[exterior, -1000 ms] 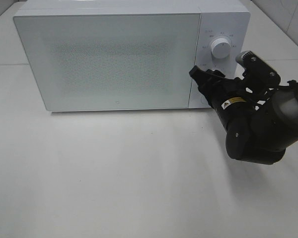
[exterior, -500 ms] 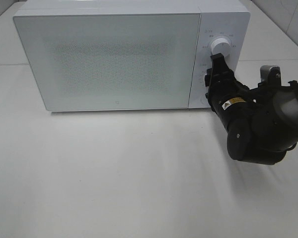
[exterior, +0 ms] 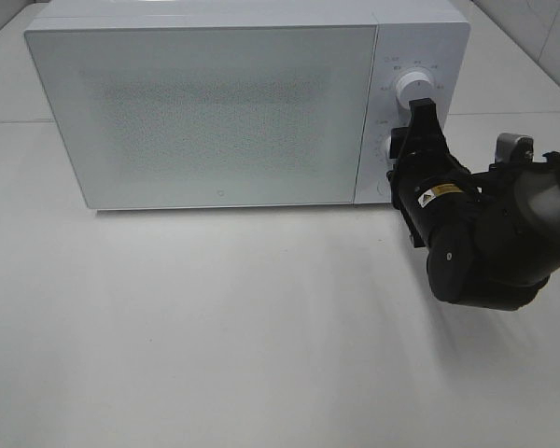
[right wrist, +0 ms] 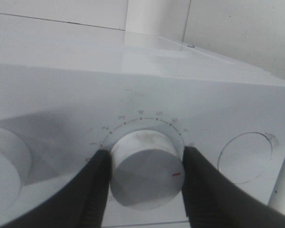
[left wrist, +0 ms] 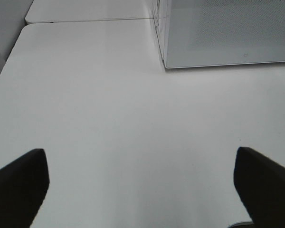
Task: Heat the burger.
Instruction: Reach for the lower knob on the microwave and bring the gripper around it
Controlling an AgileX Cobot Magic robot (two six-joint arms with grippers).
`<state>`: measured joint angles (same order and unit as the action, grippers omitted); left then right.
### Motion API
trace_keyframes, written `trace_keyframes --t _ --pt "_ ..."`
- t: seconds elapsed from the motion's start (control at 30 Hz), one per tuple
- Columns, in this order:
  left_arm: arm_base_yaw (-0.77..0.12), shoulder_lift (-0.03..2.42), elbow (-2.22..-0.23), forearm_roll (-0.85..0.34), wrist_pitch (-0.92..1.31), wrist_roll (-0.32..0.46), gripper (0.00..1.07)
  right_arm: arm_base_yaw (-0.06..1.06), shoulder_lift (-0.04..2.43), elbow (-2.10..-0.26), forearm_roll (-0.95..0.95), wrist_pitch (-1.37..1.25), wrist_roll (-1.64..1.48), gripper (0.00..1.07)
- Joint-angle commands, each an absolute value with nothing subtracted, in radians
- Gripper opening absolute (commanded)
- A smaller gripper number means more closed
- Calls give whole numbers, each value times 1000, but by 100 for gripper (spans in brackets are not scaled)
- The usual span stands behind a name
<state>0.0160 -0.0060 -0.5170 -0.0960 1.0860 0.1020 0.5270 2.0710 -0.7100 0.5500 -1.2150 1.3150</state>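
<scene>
The white counter (exterior: 215,327) carries a white microwave (exterior: 420,37) with its speckled door (exterior: 205,117) closed. The burger shows in no view, and whether it sits behind that door cannot be told. The dark right arm (exterior: 490,243) reaches to the control panel, where the right claw (right wrist: 146,164) pinches the numbered lower dial (right wrist: 142,178), a finger pressed to each side. The left claw (left wrist: 138,154) hangs spread wide over the counter near the microwave's corner. The upper dial (exterior: 413,87) stands free just above the right claw.
</scene>
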Motion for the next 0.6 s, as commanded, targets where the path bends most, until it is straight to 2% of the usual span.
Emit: trace_keyframes --t 0.03,0.2,0.4,0.47,0.6 --pt "18 -9 -517 -100 1071 104 98 526 2073 -731 462 -1435 1325 9" --pt "18 -9 -517 -100 1071 104 98 526 2073 -731 467 -1429 1308 11" --pt "18 -9 -517 -100 1071 104 98 526 2071 -729 491 -1428 1274 20" --pt "18 -9 -517 -100 1071 104 98 526 2071 -724 523 -1421 1258 32" --pt "18 -9 -517 -100 1071 104 98 526 2071 -723 546 -1416 1248 40"
